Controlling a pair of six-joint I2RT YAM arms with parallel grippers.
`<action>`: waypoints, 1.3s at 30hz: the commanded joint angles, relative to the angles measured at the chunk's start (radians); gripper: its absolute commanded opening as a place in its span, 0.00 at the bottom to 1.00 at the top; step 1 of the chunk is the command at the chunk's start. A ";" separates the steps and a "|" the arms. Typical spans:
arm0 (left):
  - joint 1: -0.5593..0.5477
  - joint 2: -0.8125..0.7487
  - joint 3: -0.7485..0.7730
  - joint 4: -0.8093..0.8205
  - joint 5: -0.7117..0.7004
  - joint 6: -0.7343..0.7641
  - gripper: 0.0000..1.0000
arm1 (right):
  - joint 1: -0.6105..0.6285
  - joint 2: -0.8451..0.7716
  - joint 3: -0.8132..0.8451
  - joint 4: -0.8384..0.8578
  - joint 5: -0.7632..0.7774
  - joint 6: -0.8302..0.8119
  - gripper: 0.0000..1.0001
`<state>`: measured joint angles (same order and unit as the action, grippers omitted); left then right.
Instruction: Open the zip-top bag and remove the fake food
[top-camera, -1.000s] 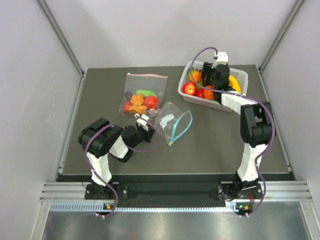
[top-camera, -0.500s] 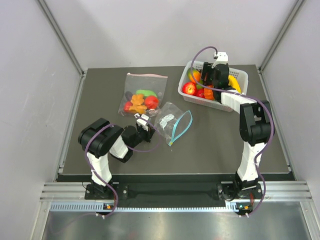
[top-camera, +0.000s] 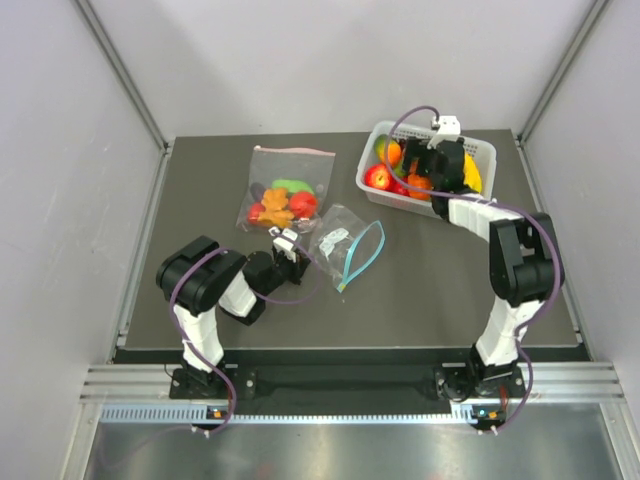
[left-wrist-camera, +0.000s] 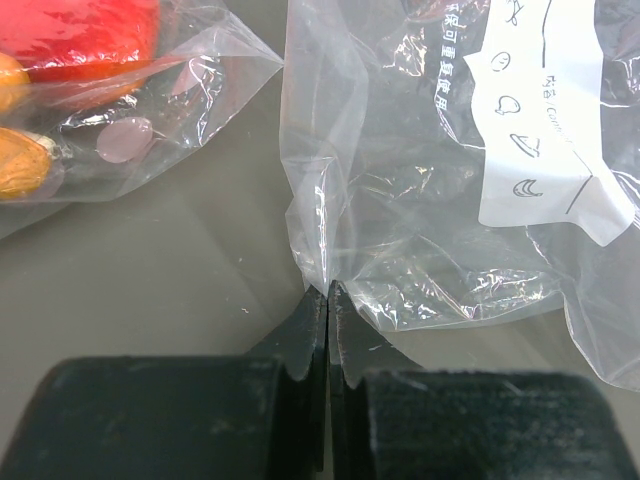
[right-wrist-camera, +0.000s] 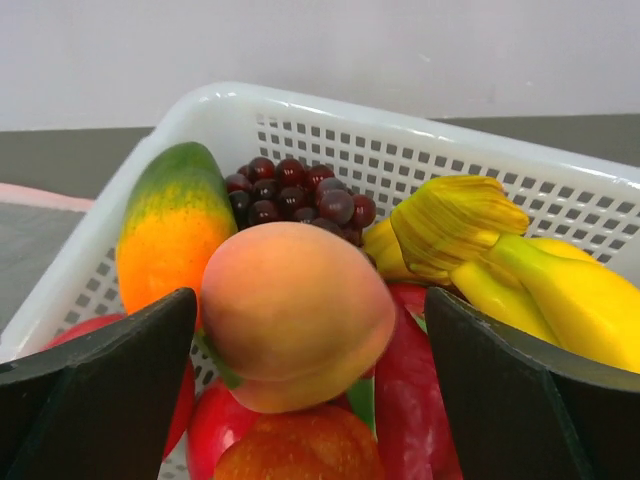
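Observation:
The zip-top bag lies flat mid-table, its teal zip strip curled open in a loop, and nothing shows inside it. My left gripper is shut on its near corner. In the left wrist view the jaws pinch the clear film of the bag. My right gripper hangs open over the white basket. A peach sits between its fingers on top of red pieces. An orange-green piece lies to the left.
A larger clear bag with a pink-red zip strip holds a gingerbread piece and red and green fruit. Its corner shows in the left wrist view. The basket rim also encloses bananas and dark grapes.
My right arm has shifted a little back toward my base over the basket. The left arm and the small bag have not moved.

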<state>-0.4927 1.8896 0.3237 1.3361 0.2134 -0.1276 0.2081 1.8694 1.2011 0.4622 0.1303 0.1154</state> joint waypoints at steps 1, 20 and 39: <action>0.005 0.011 -0.017 0.235 0.015 0.009 0.00 | 0.017 -0.127 -0.041 0.107 0.006 -0.025 0.95; 0.003 -0.061 -0.017 0.152 -0.003 -0.007 0.88 | 0.237 -0.708 -0.671 0.271 0.173 -0.083 0.98; -0.040 -0.830 -0.039 -0.533 -0.290 -0.087 0.99 | 0.330 -1.312 -0.976 0.043 0.128 -0.008 0.98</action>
<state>-0.5236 1.2007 0.2256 1.0485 0.0547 -0.2150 0.5220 0.6128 0.2230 0.5545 0.2794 0.0830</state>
